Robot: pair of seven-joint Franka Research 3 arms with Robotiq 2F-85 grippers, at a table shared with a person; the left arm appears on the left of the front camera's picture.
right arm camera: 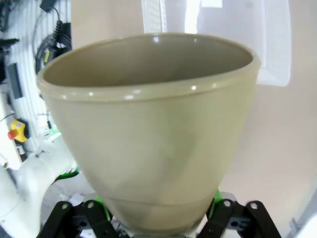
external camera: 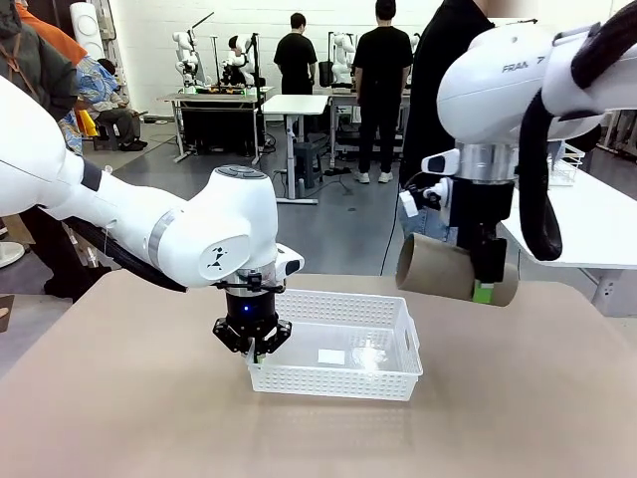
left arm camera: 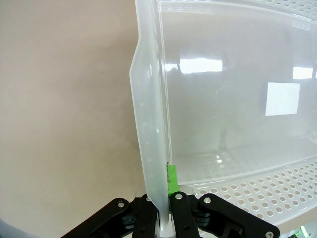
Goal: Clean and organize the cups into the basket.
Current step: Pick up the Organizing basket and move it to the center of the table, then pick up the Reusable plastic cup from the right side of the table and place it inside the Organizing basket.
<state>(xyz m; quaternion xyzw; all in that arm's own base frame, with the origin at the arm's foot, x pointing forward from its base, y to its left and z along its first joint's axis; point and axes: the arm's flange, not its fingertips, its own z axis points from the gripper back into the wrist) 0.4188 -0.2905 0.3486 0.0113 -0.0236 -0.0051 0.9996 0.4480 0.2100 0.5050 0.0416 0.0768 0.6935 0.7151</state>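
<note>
tabletop: the plain beige table (external camera: 119, 418) carried a shallow white plastic basket (external camera: 328, 381) with perforated lattice sides, near its middle.
left gripper: the black two-finger left gripper (external camera: 251, 344) pointed down, jaws pinched tight on the basket's left end wall, one green pad inside it.
right gripper: the right gripper (external camera: 485, 287) was clamped around a tan-brown tapered matte cup (external camera: 438, 271).
cup: it hung on its side in the air, beyond the basket's far right corner and apart from it.

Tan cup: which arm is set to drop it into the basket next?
Right. The right gripper holds the tan cup in the air by the basket; the left gripper is shut on the basket's rim.
</note>
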